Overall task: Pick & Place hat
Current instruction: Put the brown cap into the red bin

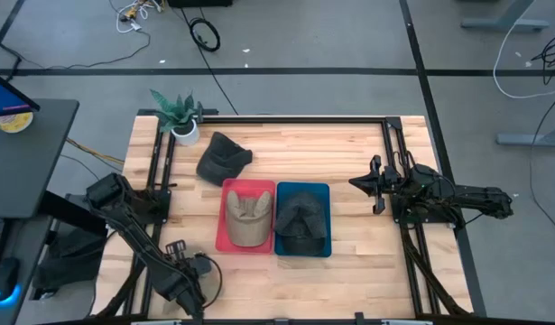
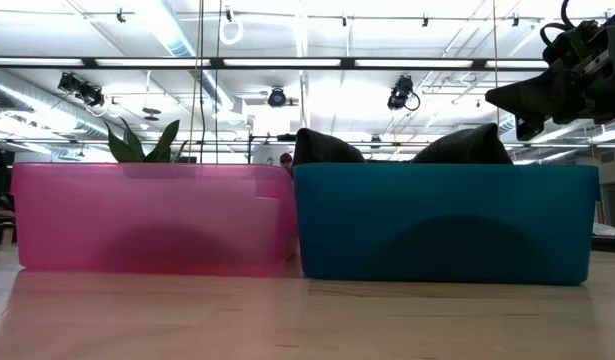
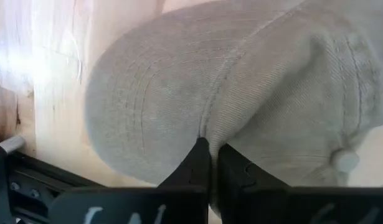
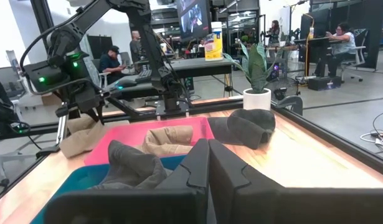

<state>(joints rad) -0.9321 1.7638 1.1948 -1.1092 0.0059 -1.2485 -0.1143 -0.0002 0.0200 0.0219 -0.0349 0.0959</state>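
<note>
A light wooden table [image 1: 349,144] holds a pink plastic tray [image 1: 225,217], the landmark here. Inside it lies a beige fabric hat [image 1: 247,221]. Touching the tray's right side is a blue plastic tray [image 1: 328,221] holding a dark, crumpled hat [image 1: 301,221]. Behind the pink tray, a dark grey hat [image 1: 223,158] lies on the bare wood, near a small potted plant in a white pot [image 1: 178,113].

To the near left of the pink tray, the left gripper [image 3: 210,146] is pinched tight on a second beige ribbed-fabric cap [image 3: 272,81], at the seam where brim meets crown. From above, the arm hides nearly all of this cap. Whether it is lifted off the wood is hard to tell.

The right gripper [image 1: 356,183] waits well right of the blue tray, raised above the table, its fingers pressed together on nothing.

From table height, the tray walls hide the hats, apart from the dark one's top.
</note>
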